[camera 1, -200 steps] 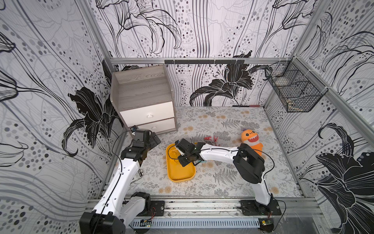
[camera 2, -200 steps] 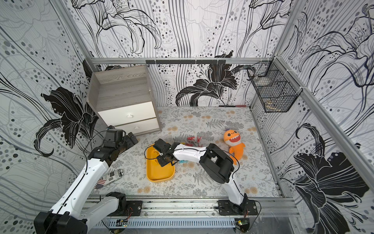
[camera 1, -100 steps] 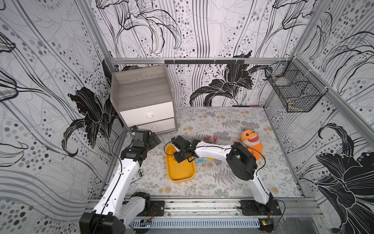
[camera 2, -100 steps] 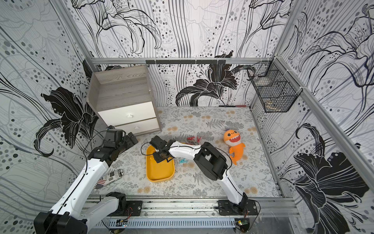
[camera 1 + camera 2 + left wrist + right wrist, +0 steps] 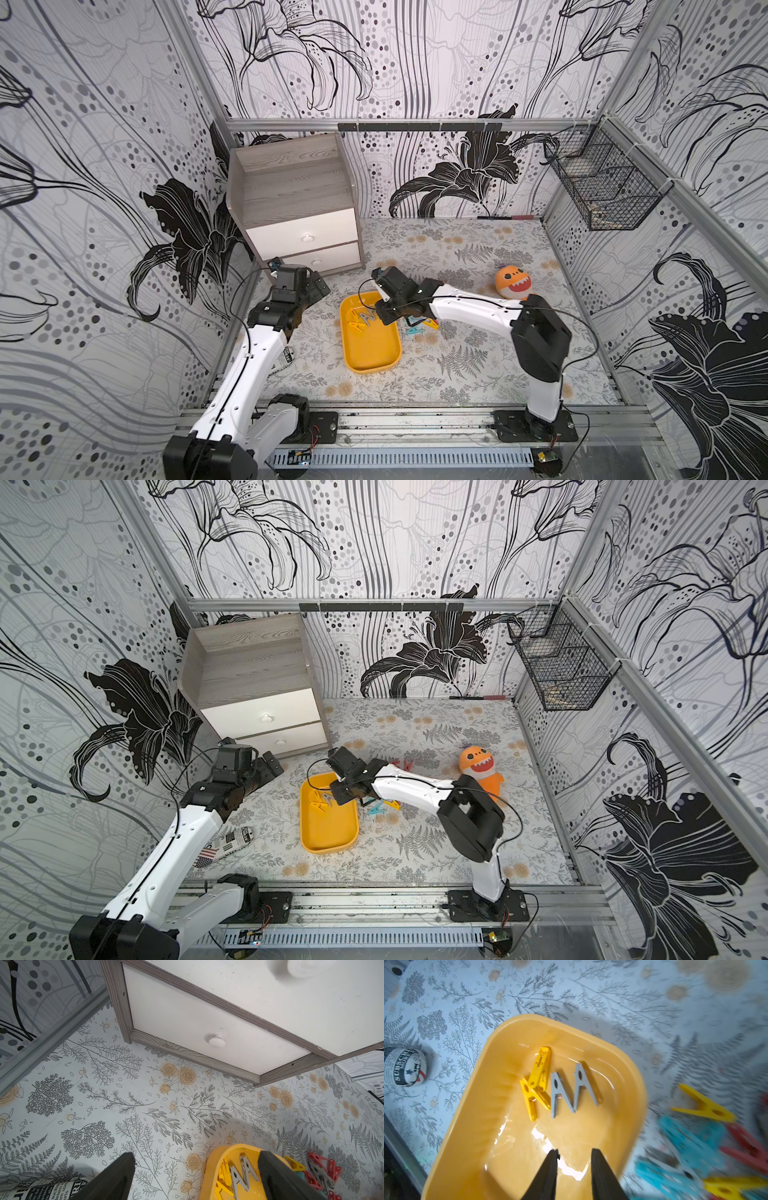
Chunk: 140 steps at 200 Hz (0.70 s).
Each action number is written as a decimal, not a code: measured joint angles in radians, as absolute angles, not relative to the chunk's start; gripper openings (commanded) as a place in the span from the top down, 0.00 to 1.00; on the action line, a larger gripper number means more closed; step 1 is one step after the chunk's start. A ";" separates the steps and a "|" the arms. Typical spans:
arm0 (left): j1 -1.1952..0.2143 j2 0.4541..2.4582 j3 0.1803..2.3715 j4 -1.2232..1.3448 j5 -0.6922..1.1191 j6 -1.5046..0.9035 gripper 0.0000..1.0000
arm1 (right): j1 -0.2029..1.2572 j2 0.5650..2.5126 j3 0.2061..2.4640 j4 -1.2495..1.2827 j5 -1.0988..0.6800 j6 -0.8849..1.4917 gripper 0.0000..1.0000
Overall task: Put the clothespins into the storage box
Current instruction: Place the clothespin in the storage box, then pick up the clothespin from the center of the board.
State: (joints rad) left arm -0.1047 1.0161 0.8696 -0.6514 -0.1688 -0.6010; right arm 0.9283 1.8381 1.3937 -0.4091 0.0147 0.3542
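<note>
Right wrist view: the robot's black, wedge-shaped right fingers (image 5: 548, 1172) hang slightly parted and empty over the glossy yellow-orange storage box (image 5: 483, 1105), a shallow rounded tray on the floral-print counter (image 5: 529, 991). Two yellow clothespins (image 5: 538, 1082) and two grey clothespins (image 5: 575, 1088) lie inside (A-shaped plastic pegs). Loose clothespins (image 5: 691, 1142) in teal, red and yellow sit just outside its rim. Left fingers (image 5: 116, 1178) are spread wide, gripping nothing, near the white-fronted cabinet (image 5: 187, 1012).
</note>
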 measured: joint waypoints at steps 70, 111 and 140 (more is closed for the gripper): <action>-0.105 1.010 0.870 -0.651 -0.168 -0.601 0.03 | 0.815 1.637 1.071 -0.392 0.020 0.338 0.69; -0.105 1.010 0.870 -0.652 -0.168 -0.601 0.03 | 0.815 1.637 0.995 -0.359 -0.033 0.259 0.55; -0.105 1.008 0.871 -0.653 -0.169 -0.601 0.03 | 0.816 1.638 0.986 -0.345 -0.068 0.179 0.53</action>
